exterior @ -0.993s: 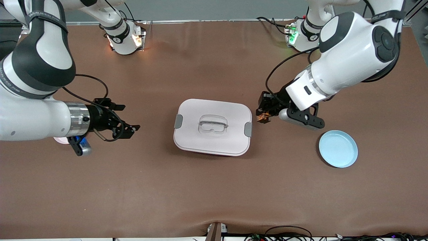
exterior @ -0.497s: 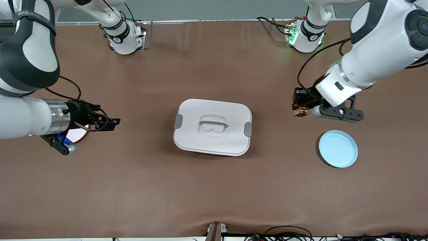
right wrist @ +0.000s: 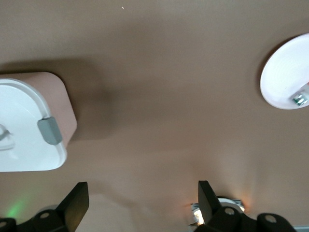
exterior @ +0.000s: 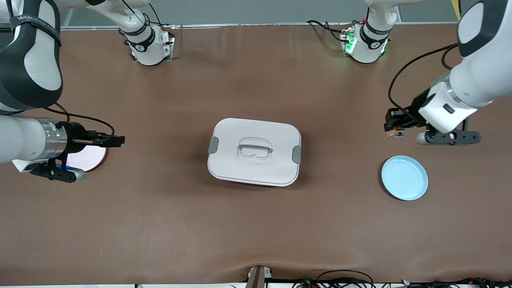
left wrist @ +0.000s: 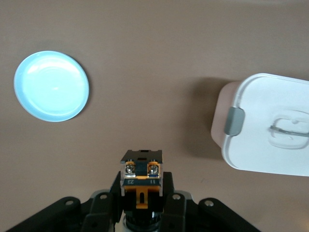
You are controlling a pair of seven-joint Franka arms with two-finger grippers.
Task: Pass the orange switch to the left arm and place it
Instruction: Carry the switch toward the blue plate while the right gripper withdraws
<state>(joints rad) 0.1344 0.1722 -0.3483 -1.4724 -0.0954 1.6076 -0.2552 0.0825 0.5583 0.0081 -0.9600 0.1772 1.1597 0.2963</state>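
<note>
My left gripper point(exterior: 394, 130) is shut on the orange switch point(exterior: 395, 133), a small black block with orange marks. It holds the switch in the air over bare table close to the blue plate, well clear of the box point(exterior: 254, 152). In the left wrist view the switch point(left wrist: 141, 175) sits between the fingers of the left gripper point(left wrist: 141, 193), its screw terminals pointing outward. My right gripper point(exterior: 114, 140) is open and empty over the edge of the pink plate. Its fingers stand wide apart in the right wrist view point(right wrist: 142, 203).
The white box with grey latches stands mid-table and also shows in both wrist views point(left wrist: 270, 130) point(right wrist: 24, 130). A blue plate point(exterior: 404, 178) lies toward the left arm's end. A pink plate point(exterior: 90, 158) lies toward the right arm's end, with a small silver piece point(right wrist: 299, 99) on it.
My left gripper has carried the switch away from the box toward the left arm's end of the table. My right gripper has drawn back toward the right arm's end, over the pink plate.
</note>
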